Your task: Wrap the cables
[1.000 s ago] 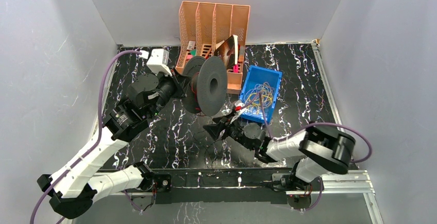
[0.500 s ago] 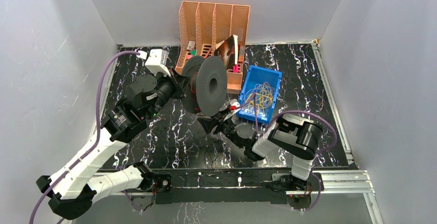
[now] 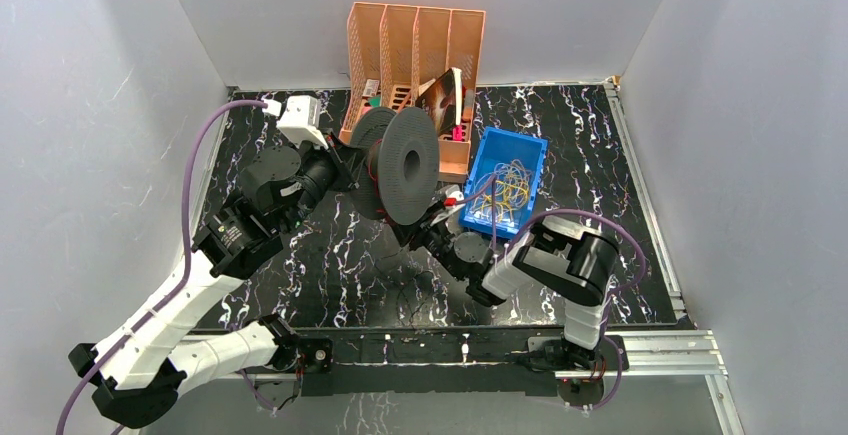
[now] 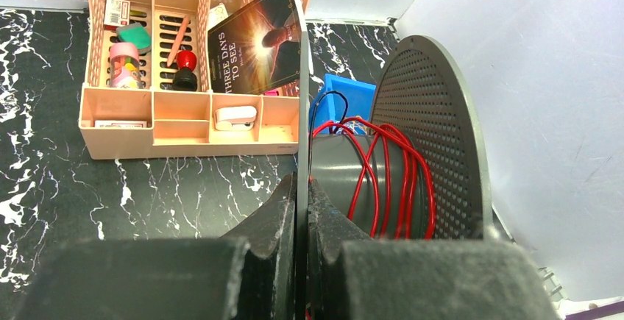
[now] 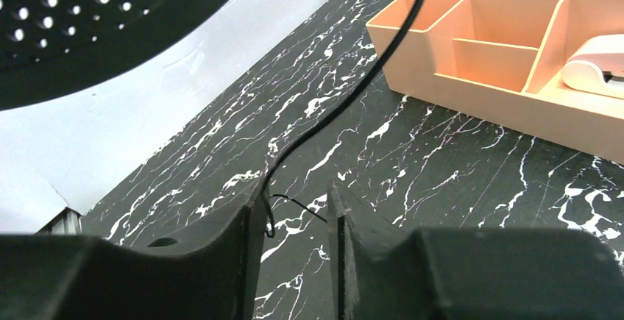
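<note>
BENCH, MID-WRAP: Our left hand (image 4: 302, 187) is pressed together on the near disc of the spool (image 4: 434, 136), holding it on edge, a red cable (image 4: 375, 180) wound round its core. Our right hand (image 5: 294, 210), low over the bench (image 5: 456, 180), stands spread, a black cable (image 5: 346, 96) lying in the gap against one finger. More cables (image 3: 505, 187) sit tangled in the blue bin (image 3: 541, 165). We judge the step is gripping the black strand: close squarely on it, then feed under light tension so turns lie beside the red.
</note>
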Controlling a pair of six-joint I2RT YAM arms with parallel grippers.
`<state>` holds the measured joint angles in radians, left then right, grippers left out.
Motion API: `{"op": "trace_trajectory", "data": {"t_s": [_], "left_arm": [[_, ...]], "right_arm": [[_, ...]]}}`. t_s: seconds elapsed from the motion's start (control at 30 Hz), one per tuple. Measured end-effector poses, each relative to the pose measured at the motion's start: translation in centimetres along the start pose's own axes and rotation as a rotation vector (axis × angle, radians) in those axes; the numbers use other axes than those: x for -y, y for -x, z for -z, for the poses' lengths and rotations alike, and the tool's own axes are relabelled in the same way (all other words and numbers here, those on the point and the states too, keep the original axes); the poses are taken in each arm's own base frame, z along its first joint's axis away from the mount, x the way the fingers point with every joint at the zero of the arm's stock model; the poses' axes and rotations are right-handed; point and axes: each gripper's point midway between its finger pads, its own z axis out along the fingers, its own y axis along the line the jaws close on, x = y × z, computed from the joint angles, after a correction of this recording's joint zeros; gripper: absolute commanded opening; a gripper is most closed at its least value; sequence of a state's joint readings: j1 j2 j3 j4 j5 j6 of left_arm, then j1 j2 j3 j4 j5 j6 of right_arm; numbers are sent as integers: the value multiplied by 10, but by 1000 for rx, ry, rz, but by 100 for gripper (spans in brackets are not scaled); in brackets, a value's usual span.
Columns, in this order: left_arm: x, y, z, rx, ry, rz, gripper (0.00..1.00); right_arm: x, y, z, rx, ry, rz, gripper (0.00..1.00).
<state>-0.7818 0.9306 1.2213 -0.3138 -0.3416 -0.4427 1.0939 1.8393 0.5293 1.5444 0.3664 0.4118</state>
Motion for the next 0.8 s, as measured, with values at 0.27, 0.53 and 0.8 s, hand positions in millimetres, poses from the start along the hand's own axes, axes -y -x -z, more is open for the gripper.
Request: {"op": "trace_trajectory", "data": {"t_s": [0.27,0.53,0.8], "left_arm": [[-3,-2,-2,4,15,-1,0],[-8,-4,-4,12,37,-2,0],[-13,-2,-4,24,65,-3,0]], "right_arm": [[1,0,0,-3,2,-22,0],[-9,-16,23,-80,68,-19,0],[-83,24,46,-61,292,-14,0]]}}
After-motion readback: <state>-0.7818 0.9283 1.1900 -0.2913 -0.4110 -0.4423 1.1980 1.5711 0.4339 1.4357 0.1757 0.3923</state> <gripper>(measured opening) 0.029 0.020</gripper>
